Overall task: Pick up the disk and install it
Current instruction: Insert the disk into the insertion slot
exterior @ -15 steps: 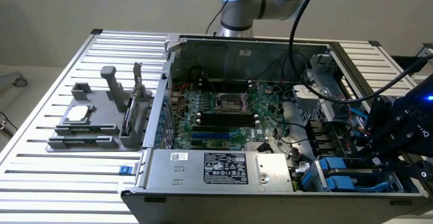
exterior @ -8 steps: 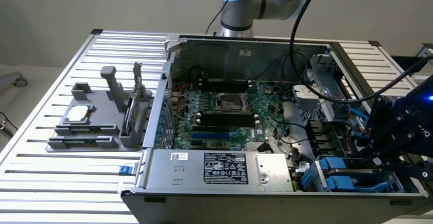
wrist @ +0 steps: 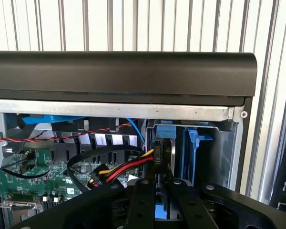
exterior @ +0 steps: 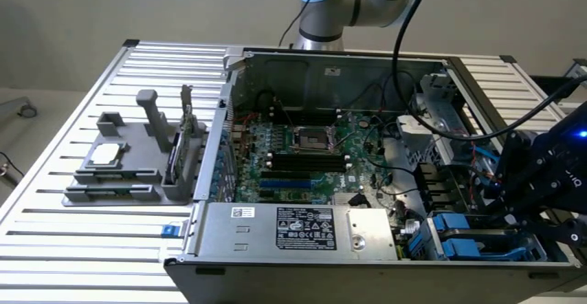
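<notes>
At the drive bay corner of the open computer case (exterior: 321, 58), on the exterior view's right, the gripper (exterior: 513, 211) hangs low over the blue carriers.

- Tool: in the wrist view the gripper (wrist: 160, 191) has its two dark fingers (wrist: 140, 200) drawn close, with only a narrow slot between them. A sliver of blue shows in that slot. Judged clamped on the disk (wrist: 166, 150), though the contact itself lies under the finger bodies, so this is probable, not certain.
- Disk: stands on edge, straight ahead of the fingers, with its blue carrier frame at the far end. It sits inside the mouth of the drive bay (wrist: 219, 157), just beside a second blue carrier (wrist: 195, 140) already in the neighbouring slot.
- Nearby: a bundle of yellow, red and black power leads (wrist: 126, 168) curves in close to the disk's near side. A blue data cable (wrist: 136, 129) runs just behind it.
- Further out: the case's black front bezel (wrist: 124, 71) spans the far side. The motherboard (exterior: 303, 153) and power supply (exterior: 303, 228) lie towards the exterior view's left, and a grey parts fixture (exterior: 137, 177) sits well apart on the slatted table (exterior: 73, 263).

Step in hand, as judged: pickup is done and the disk is being fitted into its bay, partly entered but not shown seated.

Next move calls for opening the fingers to release the disk.
</notes>
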`<action>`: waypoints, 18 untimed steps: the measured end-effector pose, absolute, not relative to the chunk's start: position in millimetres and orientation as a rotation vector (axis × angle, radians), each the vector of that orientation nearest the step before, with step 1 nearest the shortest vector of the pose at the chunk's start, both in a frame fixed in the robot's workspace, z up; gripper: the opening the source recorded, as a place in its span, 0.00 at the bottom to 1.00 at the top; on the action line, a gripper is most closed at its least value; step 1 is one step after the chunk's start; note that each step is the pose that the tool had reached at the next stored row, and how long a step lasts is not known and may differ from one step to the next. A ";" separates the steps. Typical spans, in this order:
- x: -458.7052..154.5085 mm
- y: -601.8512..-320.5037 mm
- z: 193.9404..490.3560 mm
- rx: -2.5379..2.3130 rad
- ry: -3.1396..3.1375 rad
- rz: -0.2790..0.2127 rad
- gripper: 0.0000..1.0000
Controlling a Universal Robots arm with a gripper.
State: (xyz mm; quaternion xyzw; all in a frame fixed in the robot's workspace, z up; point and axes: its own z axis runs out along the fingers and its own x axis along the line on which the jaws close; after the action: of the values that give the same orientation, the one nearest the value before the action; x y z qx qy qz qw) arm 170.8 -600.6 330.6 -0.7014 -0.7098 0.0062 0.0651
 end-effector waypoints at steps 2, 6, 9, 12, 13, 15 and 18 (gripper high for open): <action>170.9 -600.7 330.6 -2.117 -2.142 0.019 0.17; 171.3 -600.6 330.0 -2.116 -2.142 0.020 0.18; 170.9 -600.6 331.6 -2.116 -2.141 0.023 0.31; 170.9 -600.6 336.0 -2.114 -2.138 0.030 0.43; 170.9 -600.6 337.4 -2.113 -2.137 0.032 0.43; 170.9 -600.6 340.4 -2.110 -2.134 0.038 0.43; 170.9 -600.6 345.6 -2.107 -2.130 0.046 0.43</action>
State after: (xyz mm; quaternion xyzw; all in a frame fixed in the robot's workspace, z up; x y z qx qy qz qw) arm 170.9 -600.6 345.6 -0.7013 -0.7090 0.0152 0.0726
